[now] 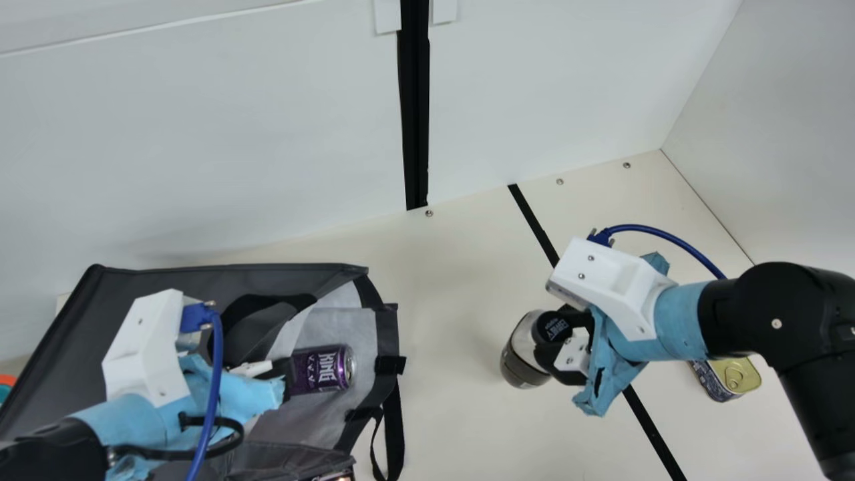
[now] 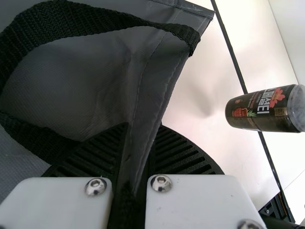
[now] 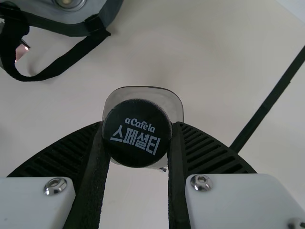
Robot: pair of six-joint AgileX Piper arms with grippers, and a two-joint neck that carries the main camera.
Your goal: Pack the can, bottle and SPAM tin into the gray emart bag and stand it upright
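Note:
In the main view my left gripper is by the gray bag, which lies open on its side; the purple can rests inside near the mouth. From the left wrist, my left gripper is shut on a fold of the bag's edge. My right gripper holds the dark-capped bottle, upright on or just above the table. In the right wrist view, my right gripper's fingers press both sides of the black cap. The tin lies gold side up, partly behind my right arm.
A black strap hangs off the bag's mouth onto the table. Part of a shiny object shows at the bottom edge. White walls stand behind and at the right. A black line crosses the table by the bottle.

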